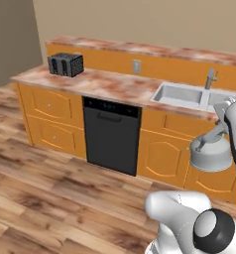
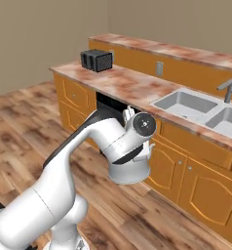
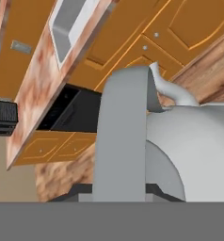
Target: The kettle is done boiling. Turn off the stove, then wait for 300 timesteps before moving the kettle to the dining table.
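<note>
The silver-grey kettle hangs in the air in front of the orange cabinets, well above the wood floor. My gripper is shut on its slanted handle, which runs up the middle of the hand view beside the dome and spout. From the right base view the kettle hangs just below my hand, level with the cabinet doors. The stove and the dining table are out of view.
A marbled counter runs along the wall with a steel sink, a faucet and a black toaster. A black dishwasher sits under it between orange cabinets. Wood floor spreads to the left.
</note>
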You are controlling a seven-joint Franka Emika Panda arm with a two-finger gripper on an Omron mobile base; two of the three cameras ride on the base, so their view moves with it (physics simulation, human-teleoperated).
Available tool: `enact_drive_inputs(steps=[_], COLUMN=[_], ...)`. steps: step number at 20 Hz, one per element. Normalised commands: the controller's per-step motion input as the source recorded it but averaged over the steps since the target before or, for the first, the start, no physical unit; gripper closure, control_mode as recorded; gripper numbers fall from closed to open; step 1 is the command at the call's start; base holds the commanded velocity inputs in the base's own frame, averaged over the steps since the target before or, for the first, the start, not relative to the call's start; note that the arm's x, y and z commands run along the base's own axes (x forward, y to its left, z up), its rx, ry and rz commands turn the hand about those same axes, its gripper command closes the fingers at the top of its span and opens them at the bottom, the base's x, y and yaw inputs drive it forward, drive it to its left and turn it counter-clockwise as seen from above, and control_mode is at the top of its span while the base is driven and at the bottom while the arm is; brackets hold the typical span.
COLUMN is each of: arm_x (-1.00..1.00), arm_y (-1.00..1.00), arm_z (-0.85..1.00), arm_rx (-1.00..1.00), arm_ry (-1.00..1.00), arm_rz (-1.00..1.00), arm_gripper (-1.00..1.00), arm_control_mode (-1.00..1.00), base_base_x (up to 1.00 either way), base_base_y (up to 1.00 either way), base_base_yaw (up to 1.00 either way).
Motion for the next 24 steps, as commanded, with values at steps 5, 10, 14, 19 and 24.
enact_drive_inputs(steps=[5, 10, 14, 19, 24], arm_x=[0.0, 0.0, 0.0, 0.0, 0.0], arm_y=[0.0, 0.0, 0.0, 0.0, 0.0], arm_z=[0.0, 0.0, 0.0, 0.0, 0.0], arm_rx=[0.0, 0.0, 0.0, 0.0, 0.0], arm_ry=[0.0, 0.0, 0.0, 0.0, 0.0], arm_rz=[0.0, 0.0, 0.0, 0.0, 0.0], arm_gripper=[1.0, 1.0, 1.0, 1.0, 1.0], arm_control_mode=[1.0, 1.0, 1.0, 1.0, 1.0], base_base_x=[0.02, 0.01, 0.01, 0.0, 0.0], base_base_y=[0.94, 0.93, 0.88, 0.88, 0.86], base_base_yaw=[-0.22, -0.22, -0.22, -0.21, -0.21])
